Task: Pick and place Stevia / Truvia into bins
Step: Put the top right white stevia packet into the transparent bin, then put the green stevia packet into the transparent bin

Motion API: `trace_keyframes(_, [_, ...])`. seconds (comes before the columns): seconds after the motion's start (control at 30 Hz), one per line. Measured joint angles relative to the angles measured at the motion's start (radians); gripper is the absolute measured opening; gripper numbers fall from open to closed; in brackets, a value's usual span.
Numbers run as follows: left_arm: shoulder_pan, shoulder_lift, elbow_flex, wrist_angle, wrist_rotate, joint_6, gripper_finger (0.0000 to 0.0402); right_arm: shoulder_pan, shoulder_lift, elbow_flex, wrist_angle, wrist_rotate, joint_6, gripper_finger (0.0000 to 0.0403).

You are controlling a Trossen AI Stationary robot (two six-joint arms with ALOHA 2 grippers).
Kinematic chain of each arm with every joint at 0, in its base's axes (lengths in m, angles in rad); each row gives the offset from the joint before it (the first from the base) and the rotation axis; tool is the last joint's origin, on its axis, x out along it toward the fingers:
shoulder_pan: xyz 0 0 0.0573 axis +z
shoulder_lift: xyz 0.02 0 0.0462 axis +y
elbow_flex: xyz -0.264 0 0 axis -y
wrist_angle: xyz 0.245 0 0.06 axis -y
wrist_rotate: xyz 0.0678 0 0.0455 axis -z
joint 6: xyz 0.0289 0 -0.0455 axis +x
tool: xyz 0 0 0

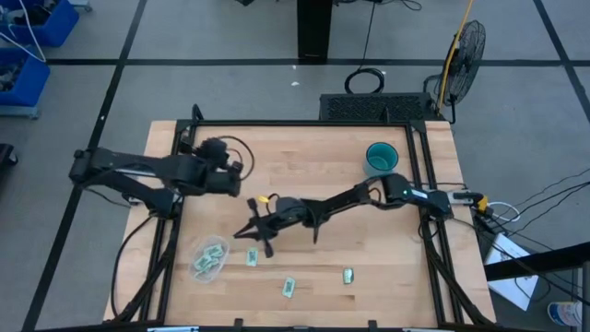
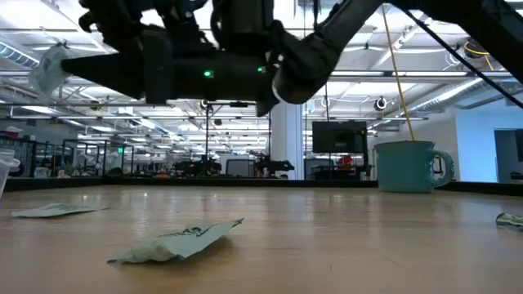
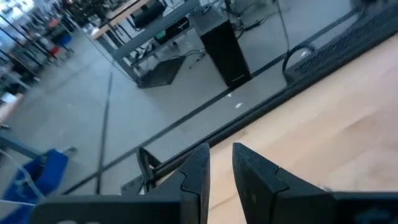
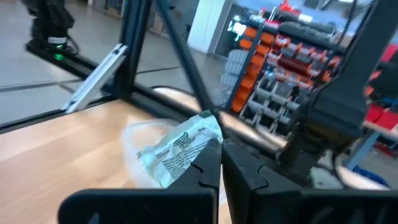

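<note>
While the right gripper (image 1: pixel 247 231) reaches across the middle of the table (image 1: pixel 313 175) in the high view, it hovers just beside the clear tub (image 1: pixel 208 259), which lies near the front left corner with a few pale green packets inside. Three more packets lie loose on the wood: one (image 1: pixel 252 257) just right of the tub, one (image 1: pixel 289 288) nearer the front edge, and one (image 1: pixel 348 275) further right. The teal cup (image 1: pixel 381 158) stands near the back right, well apart from them. The left gripper (image 1: pixel 235 178) hangs over the back left part of the table.

In the low view a crumpled packet (image 2: pixel 181 241) lies flat in front, another (image 2: pixel 51 211) at the left, and the cup (image 2: pixel 408 167) stands at the right.

In the left wrist view the left gripper (image 3: pixel 219 163) has its fingers a narrow gap apart, holding nothing.

In the right wrist view the right gripper (image 4: pixel 222 148) is clamped on a pale green and white packet (image 4: pixel 180 147) with printed text, pinched by one end and held above the tub (image 4: pixel 146 138), which shows faintly behind it.
</note>
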Motion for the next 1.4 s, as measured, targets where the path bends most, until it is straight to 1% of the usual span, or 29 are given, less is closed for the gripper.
trace_keyframes(0.13, [0.0,-0.073,0.004,0.079,0.001,0.033,0.0076,0.0,0.068,0.106,0.021,0.001,0.0,0.0])
trace_keyframes(0.2, [0.0,-0.104,0.004,0.116,0.019,0.061,0.0076,0.002,0.106,0.169,0.012,0.0,0.001,0.0])
trace_keyframes(0.37, [0.0,-0.134,0.004,0.18,0.06,0.125,0.0076,0.013,0.193,0.296,-0.015,0.0,0.005,0.0])
trace_keyframes(0.53, [0.001,-0.133,0.003,0.199,0.105,0.143,0.0076,0.018,0.228,0.32,-0.053,0.002,-0.071,0.0005])
trace_keyframes(0.6, [0.001,-0.131,0.003,0.204,0.124,0.143,0.0076,0.019,0.228,0.32,-0.065,0.002,-0.101,0.0015])
trace_keyframes(0.7, [0.001,-0.129,0.003,0.21,0.134,0.143,0.0076,0.018,0.227,0.32,-0.075,0.002,-0.101,0.0039])
trace_keyframes(0.9, [0.001,-0.13,0.003,0.213,0.144,0.143,0.0076,0.022,0.227,0.32,-0.072,0.008,-0.104,0.0097])
trace_keyframes(1.03, [0.001,-0.13,0.003,0.213,0.2,0.143,0.0076,0.021,0.227,0.32,-0.069,0.008,-0.092,0.0126])
trace_keyframes(1.13, [0.001,-0.13,0.003,0.212,0.253,0.143,0.0076,0.019,0.202,0.32,-0.097,0.007,-0.041,0.0136])
trace_keyframes(1.2, [0.001,-0.13,0.003,0.212,0.307,0.151,0.0076,0.019,0.168,0.32,-0.151,0.006,-0.025,0.0136])
trace_keyframes(1.27, [0.0,-0.13,0.003,0.212,0.376,0.189,0.0076,0.019,0.118,0.32,-0.265,0.005,-0.032,0.0133])
trace_keyframes(1.33, [-0.003,-0.13,0.003,0.213,0.455,0.24,0.0076,0.019,0.061,0.32,-0.437,0.001,-0.078,0.0129])
trace_keyframes(1.4, [-0.012,-0.13,0.003,0.219,0.531,0.294,0.0076,0.019,-0.003,0.32,-0.658,0.002,-0.145,0.0123])
